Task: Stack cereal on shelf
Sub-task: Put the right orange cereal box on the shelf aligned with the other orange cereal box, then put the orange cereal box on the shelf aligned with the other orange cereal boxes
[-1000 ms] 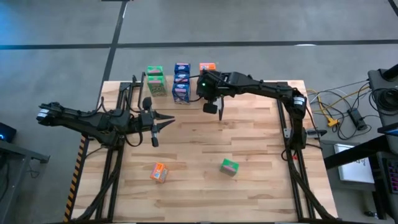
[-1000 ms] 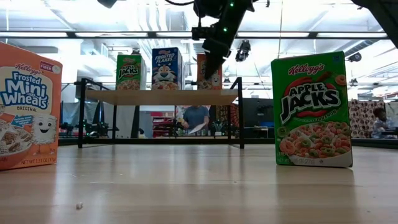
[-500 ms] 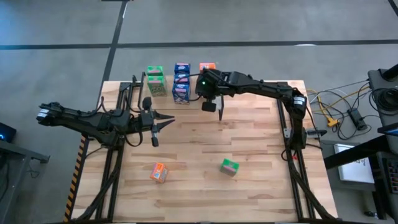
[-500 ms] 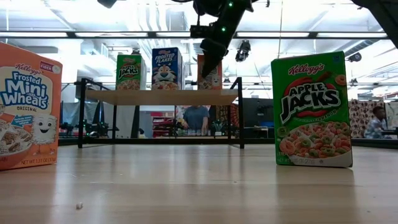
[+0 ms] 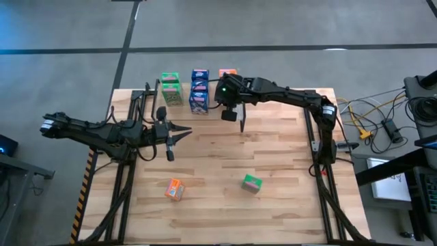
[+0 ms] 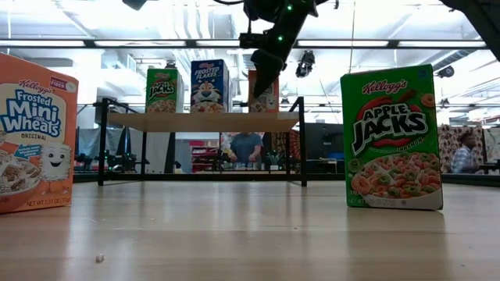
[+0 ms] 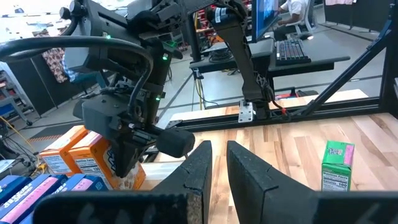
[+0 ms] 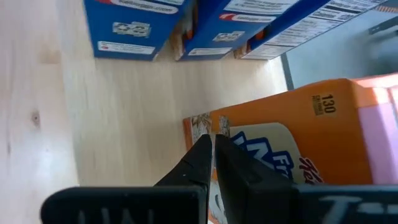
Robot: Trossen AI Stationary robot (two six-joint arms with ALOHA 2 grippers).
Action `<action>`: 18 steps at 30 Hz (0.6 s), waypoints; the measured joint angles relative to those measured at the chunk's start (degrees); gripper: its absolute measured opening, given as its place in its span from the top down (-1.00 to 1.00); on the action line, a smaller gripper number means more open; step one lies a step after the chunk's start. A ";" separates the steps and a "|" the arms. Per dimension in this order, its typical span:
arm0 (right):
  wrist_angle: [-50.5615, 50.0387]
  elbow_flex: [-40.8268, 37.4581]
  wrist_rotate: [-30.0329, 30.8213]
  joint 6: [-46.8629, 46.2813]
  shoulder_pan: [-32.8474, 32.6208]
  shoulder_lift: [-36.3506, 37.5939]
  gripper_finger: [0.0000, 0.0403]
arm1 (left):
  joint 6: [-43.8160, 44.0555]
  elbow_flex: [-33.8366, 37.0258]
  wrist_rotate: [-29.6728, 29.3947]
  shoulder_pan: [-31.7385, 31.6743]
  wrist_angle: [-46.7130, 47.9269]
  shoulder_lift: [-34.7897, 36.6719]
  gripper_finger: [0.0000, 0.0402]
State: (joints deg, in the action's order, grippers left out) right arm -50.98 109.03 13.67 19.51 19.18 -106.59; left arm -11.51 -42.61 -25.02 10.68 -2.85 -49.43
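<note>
The shelf [image 6: 203,121] stands at the table's far side. On it stand green cereal boxes [image 5: 171,89], blue ones [image 5: 199,90] and orange ones [image 5: 227,72]. My right gripper [image 8: 210,138] is shut and slants down from the near side at the front orange box [image 8: 292,143], its tips by that box's front face. My left gripper [image 5: 186,133] hovers level over the table's left middle, shut, with nothing in it. On the near table a loose orange box [image 5: 175,189] and a loose green box [image 5: 252,182] stand upright on their bases. My right gripper has its shut tips in front of the orange box's printed front [image 8: 205,124], but I cannot tell whether they touch it.
The shelf's black legs [image 6: 102,140] rise at both of its ends. The arms' black frame rails [image 5: 321,157] run along the table's left and right edges. Bare wood lies between the shelf and the two loose boxes. People stand in the room beyond the table.
</note>
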 joint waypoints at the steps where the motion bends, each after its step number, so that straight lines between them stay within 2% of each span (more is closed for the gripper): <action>1: 0.26 -0.01 0.04 0.00 0.11 0.00 0.94 | 0.00 0.00 0.00 0.00 -0.02 0.00 0.84; 8: 0.74 -0.02 -0.07 0.04 0.07 0.00 0.94 | 0.02 0.00 0.00 0.00 -0.11 0.00 0.84; 14: -1.53 0.13 -0.66 -0.09 -2.50 2.20 0.94 | 2.27 0.00 0.04 0.02 -0.12 0.00 0.84; 18: -2.32 -0.37 -6.10 -1.79 -4.02 5.34 0.94 | 5.95 0.00 0.37 0.20 -0.11 0.00 0.84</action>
State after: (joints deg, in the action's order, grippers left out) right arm -53.30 108.66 7.57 17.72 15.16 -101.24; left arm -5.56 -42.61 -24.64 10.87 -2.96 -49.43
